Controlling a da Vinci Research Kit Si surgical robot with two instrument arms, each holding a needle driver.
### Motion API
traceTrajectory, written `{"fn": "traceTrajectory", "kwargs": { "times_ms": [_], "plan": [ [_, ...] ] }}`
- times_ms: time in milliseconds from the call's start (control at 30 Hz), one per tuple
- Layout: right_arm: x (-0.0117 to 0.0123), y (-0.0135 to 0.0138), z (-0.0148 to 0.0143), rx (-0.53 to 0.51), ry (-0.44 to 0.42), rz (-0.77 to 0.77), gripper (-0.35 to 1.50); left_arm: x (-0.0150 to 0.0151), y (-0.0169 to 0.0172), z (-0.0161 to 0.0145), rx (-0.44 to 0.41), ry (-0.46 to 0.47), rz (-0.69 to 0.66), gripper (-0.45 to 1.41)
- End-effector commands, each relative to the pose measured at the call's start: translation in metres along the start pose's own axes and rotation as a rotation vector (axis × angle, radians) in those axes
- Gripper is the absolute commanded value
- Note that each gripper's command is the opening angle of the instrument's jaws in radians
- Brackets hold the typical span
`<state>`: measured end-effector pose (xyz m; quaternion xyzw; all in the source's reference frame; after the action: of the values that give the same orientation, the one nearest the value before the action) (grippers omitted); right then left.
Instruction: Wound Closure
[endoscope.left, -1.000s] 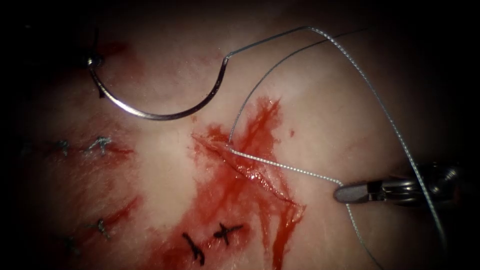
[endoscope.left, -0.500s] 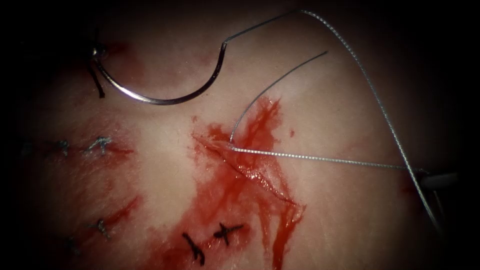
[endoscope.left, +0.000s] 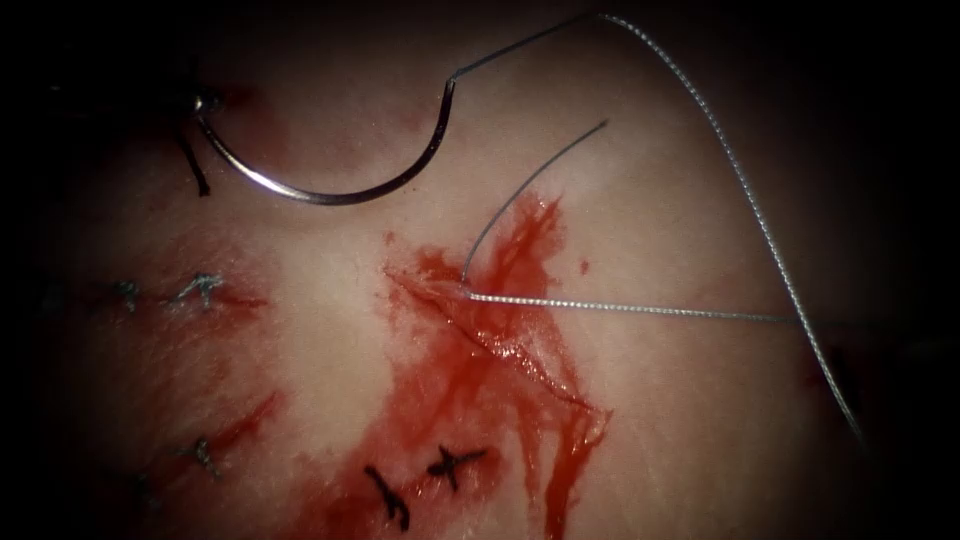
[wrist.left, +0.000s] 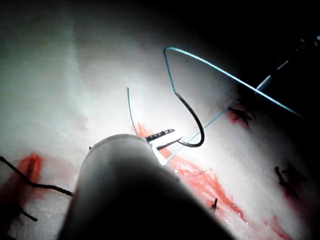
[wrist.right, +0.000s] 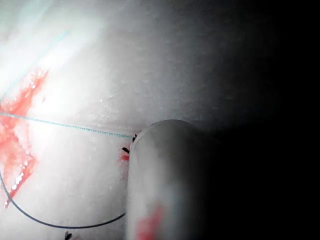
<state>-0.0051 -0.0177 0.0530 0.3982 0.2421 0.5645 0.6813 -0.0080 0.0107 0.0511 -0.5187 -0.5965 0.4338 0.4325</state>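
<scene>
My left tool (endoscope.left: 196, 103) is at the upper left, left of the cut, with its jaws shut on the curved needle (endoscope.left: 320, 197) near the pointed end. The needle hangs free of the tissue (endoscope.left: 680, 200). In the left wrist view the same jaws (wrist.left: 166, 139) clamp the needle (wrist.left: 198, 121). Thread (endoscope.left: 620, 309) leaves the cut (endoscope.left: 500, 345) and runs taut to the right. In the right wrist view this thread (wrist.right: 75, 126) ends at the tip of my right tool's shaft (wrist.right: 165, 170), which holds it. A short free tail (endoscope.left: 530, 180) rises from the cut.
A long loop of thread (endoscope.left: 740, 180) runs from the needle's blunt end up and down the right side. Finished black stitches (endoscope.left: 450, 462) lie below the cut, and older ones (endoscope.left: 200, 288) at the left. Red fluid (endoscope.left: 450, 400) spreads around the cut.
My right tool has drawn the thread rightward through the cut and left the endoscope picture. The free tail has shortened. The needle rose slightly with the left tool.
</scene>
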Motion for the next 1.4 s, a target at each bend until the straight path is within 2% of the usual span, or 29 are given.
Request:
{"fn": "traceTrajectory", "kwargs": {
  "times_ms": [33, 433, 967, 1000, 1067, 1133, 1233, 1267, 1300, 1333, 1367, 1400],
  "plan": [
    [0.0000, 0.0005, 0.0002, -0.009, 0.001, 0.007, -0.35, 0.0001, -0.0006, 0.0003, 0.000, 0.000, 0.001, -0.45],
    [-0.0007, 0.0045, -0.0044, -0.141, 0.009, 0.083, -0.35, 0.0001, -0.0007, 0.0003, 0.005, 0.002, 0.002, -0.45],
    [-0.0008, 0.0052, -0.0055, -0.156, 0.021, 0.103, -0.35, 0.0000, -0.0010, 0.0003, 0.011, 0.000, 0.005, -0.45],
    [-0.0006, 0.0050, -0.0054, -0.162, 0.039, 0.095, 0.09, 0.0000, -0.0010, 0.0004, 0.014, -0.001, 0.006, -0.45],
    [0.0000, 0.0044, -0.0055, -0.177, 0.087, -0.035, 1.08, -0.0002, -0.0013, 0.0006, 0.035, -0.009, 0.012, -0.45],
    [0.0008, 0.0035, -0.0062, -0.135, 0.127, -0.076, 1.15, -0.0007, -0.0020, 0.0010, 0.072, -0.024, 0.047, -0.45],
    [0.0030, 0.0019, -0.0071, -0.087, 0.204, -0.151, 1.06, -0.0016, -0.0033, 0.0021, 0.130, -0.039, 0.084, -0.45],
    [0.0038, 0.0013, -0.0072, -0.078, 0.232, -0.159, 0.98, -0.0019, -0.0038, 0.0027, 0.150, -0.041, 0.139, -0.45],
    [0.0047, 0.0008, -0.0073, -0.068, 0.258, -0.168, 0.81, -0.0021, -0.0042, 0.0031, 0.160, -0.054, 0.161, -0.45],
    [0.0066, -0.0004, -0.0074, -0.062, 0.309, -0.179, 0.49, -0.0026, -0.0049, 0.0038, 0.181, -0.074, 0.217, -0.45],
    [0.0073, -0.0009, -0.0072, -0.066, 0.325, -0.179, 0.42, -0.0029, -0.0054, 0.0042, 0.197, -0.084, 0.271, -0.45],
    [0.0082, -0.0017, -0.0067, -0.076, 0.345, -0.168, 0.69, -0.0031, -0.0058, 0.0044, 0.211, -0.096, 0.328, -0.45]
  ]
}}
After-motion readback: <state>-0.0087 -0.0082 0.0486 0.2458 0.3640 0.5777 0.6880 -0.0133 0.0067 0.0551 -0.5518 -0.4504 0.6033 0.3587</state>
